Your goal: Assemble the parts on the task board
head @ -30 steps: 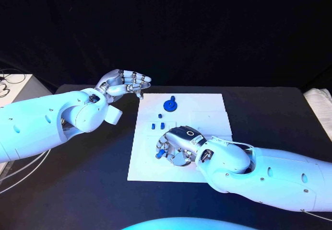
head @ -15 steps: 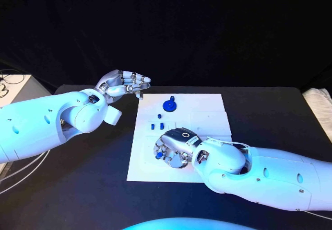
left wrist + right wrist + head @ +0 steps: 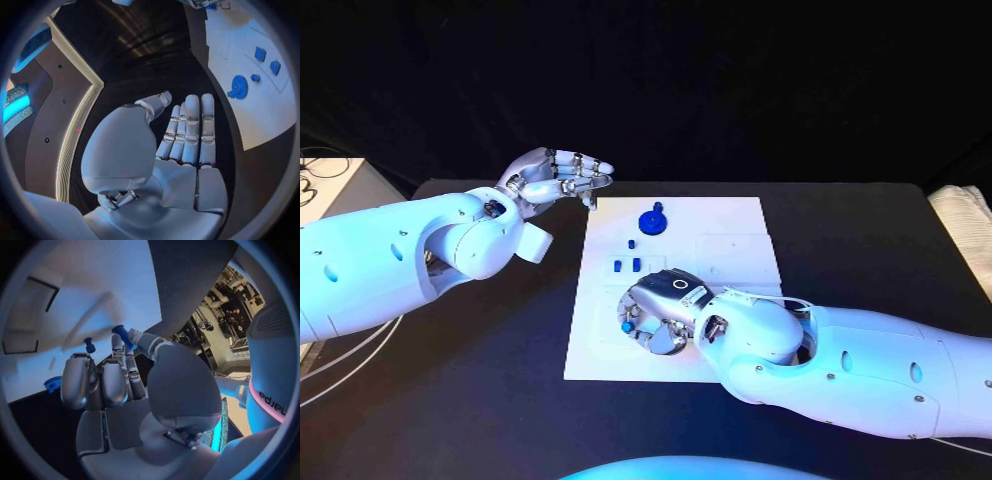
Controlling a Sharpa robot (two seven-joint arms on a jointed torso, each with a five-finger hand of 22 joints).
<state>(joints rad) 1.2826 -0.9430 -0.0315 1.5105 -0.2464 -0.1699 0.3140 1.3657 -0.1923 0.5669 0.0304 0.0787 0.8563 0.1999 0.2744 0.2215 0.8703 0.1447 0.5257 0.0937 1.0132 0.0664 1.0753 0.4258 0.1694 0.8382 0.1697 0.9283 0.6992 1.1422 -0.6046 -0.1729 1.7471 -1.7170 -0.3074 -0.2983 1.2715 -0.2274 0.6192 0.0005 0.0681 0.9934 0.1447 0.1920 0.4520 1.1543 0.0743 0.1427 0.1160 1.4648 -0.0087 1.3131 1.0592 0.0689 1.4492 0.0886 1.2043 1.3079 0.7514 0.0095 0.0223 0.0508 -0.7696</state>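
The white task board [image 3: 733,225] lies in the middle of the black table. My right hand [image 3: 664,310] hovers low over the board's near left part and pinches a small blue peg [image 3: 122,335] between thumb and a finger; the peg [image 3: 629,325] peeks out at the hand's left side. A round blue part [image 3: 655,218] sits at the board's far side, with a small blue piece [image 3: 632,242] and two blue blocks [image 3: 627,264] nearer. My left hand [image 3: 560,175] hangs empty above the table beyond the board's far left corner, its fingers [image 3: 190,130] extended side by side.
A recessed square [image 3: 28,315] shows in the board [image 3: 94,290]. A pale box [image 3: 336,185] with cables stands off the table's left edge, and a white object [image 3: 966,215] lies at the right edge. Bare black table [image 3: 473,380] lies left of the board.
My right hand has shifted a little to the left and toward the near edge over the board, still holding the blue peg. The left hand has stayed put.
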